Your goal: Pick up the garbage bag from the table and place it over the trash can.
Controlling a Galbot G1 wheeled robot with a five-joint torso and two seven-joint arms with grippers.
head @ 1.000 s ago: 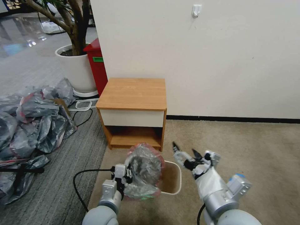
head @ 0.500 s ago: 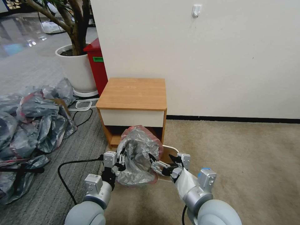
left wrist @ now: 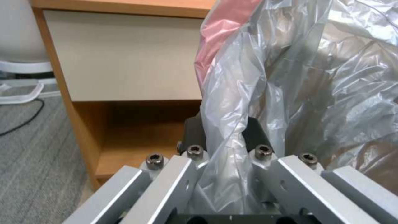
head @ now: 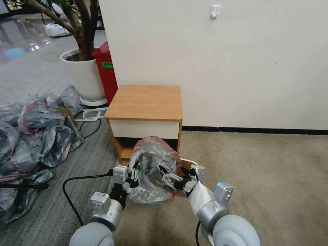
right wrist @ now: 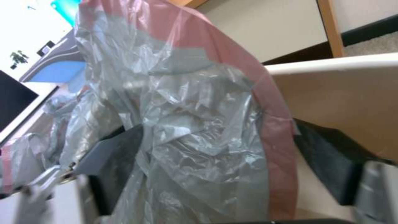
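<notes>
Head view has both arms reaching forward and low, side by side in front of the table. The left gripper is clamped on a fold of the garbage bag — the left wrist view confirms film pinched between its fingers. The right gripper stands spread, bag edge between its fingers. The trash can is mostly hidden behind the bag — just its rim peeks out.
</notes>
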